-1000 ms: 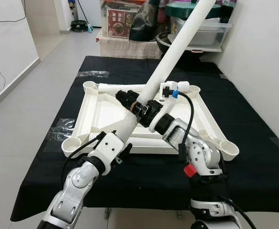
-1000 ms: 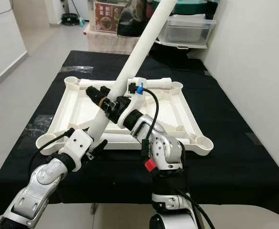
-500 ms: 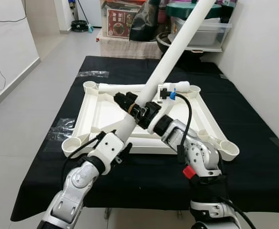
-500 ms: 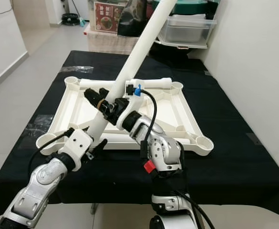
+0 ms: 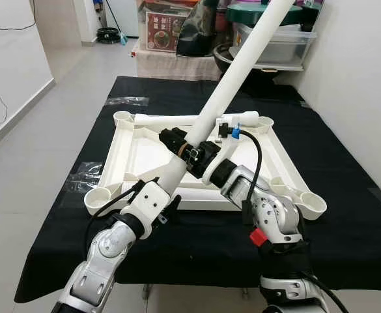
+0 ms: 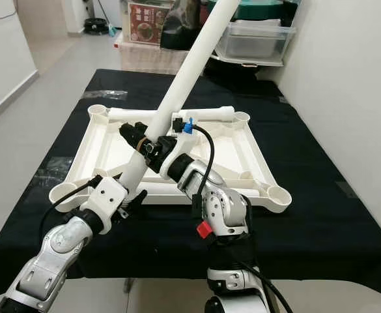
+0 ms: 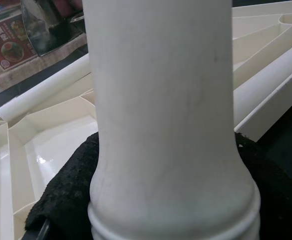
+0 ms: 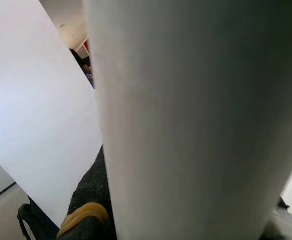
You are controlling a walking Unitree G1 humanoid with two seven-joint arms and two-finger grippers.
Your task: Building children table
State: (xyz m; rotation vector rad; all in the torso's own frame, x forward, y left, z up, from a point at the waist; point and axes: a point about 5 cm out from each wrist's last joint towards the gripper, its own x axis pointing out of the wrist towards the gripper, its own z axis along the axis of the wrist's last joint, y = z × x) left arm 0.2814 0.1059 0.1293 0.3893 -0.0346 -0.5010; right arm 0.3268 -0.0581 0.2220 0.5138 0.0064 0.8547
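Black cloth [image 5: 346, 215] covers the work surface, w/ storage boxes [image 5: 278, 39] and bags behind it at 12 o'clock. On the cloth lies the white tabletop [image 5: 144, 147], upside down, w/ a round leg socket at each corner; the socket at approx. 7 o'clock [image 5: 101, 196] is nearest to the left arm.

Both arms hold one long white table leg [image 5: 236, 75], which slants up toward 1 o'clock over the tray-like tabletop. The left gripper [image 5: 156, 195] is at the low end of the leg, its fingers pressed against the thick end, as the left wrist view shows. The right gripper [image 5: 185, 149] is clamped around the leg higher up, near the middle of the tabletop.

Step in hand, I judge: carrying a leg to its socket, not yet inserted. Next move prob. needs the low end brought over the 7 o'clock socket, the leg turned more upright, then pushed down straight. Both grips must stay firm, since the long leg can swing.
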